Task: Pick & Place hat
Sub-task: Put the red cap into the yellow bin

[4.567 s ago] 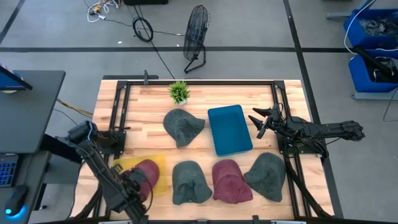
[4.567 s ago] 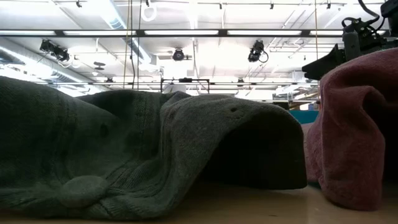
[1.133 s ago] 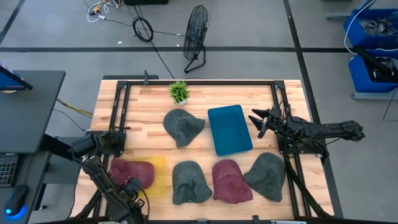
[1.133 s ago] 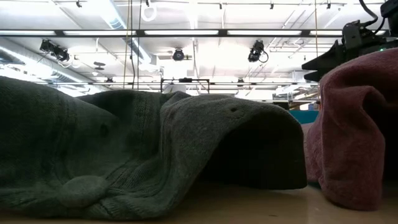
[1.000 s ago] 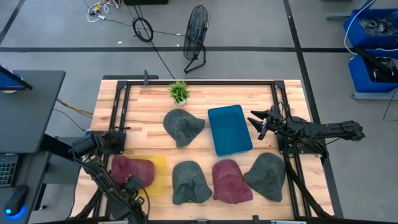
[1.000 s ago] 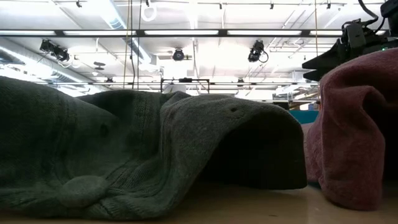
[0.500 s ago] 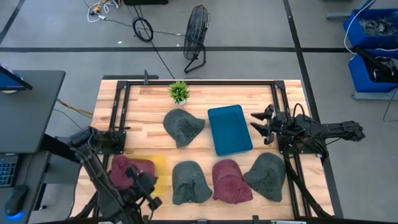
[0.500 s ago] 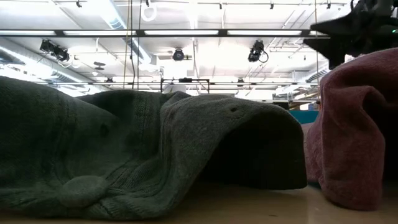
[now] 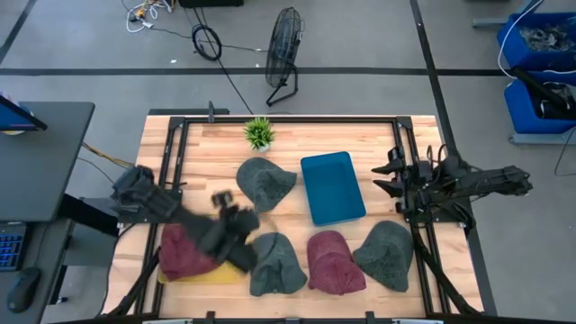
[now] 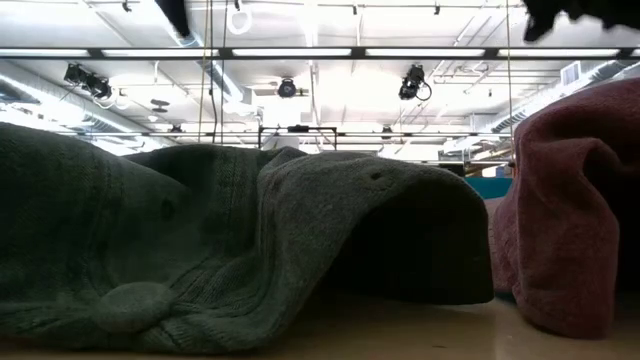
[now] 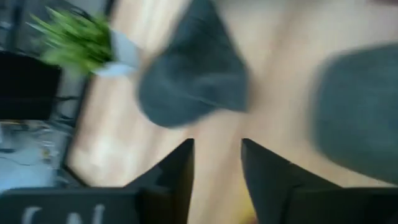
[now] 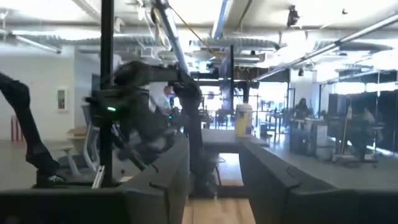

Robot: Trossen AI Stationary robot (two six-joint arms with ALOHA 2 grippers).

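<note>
A maroon hat [image 9: 183,252] lies on a yellow mat [image 9: 200,275] near the table's left near corner. My left gripper [image 9: 238,229], blurred in the high view, hangs open above the table between that hat and the far grey hat [image 9: 264,183]. Its wrist view shows open fingers [image 11: 217,155] with nothing between them, and below them the far grey hat [image 11: 193,87] and a second grey hat [image 11: 360,118]. My right gripper [image 9: 387,176] is open [image 12: 214,174] at the right side, beside the blue tray [image 9: 332,186], holding nothing.
Along the near edge lie a grey hat [image 9: 274,263], a maroon hat [image 9: 335,261] and another grey hat [image 9: 387,255]. A small potted plant [image 9: 259,132] stands at the far edge. The near grey hat [image 10: 250,250] and a maroon hat [image 10: 570,210] fill the low view.
My left arm has swung quickly from the near left corner up and toward the table's middle, leaving the maroon hat lying on the yellow mat. My right gripper has risen, leaving the low view through its top, and drawn back slightly toward the right edge.
</note>
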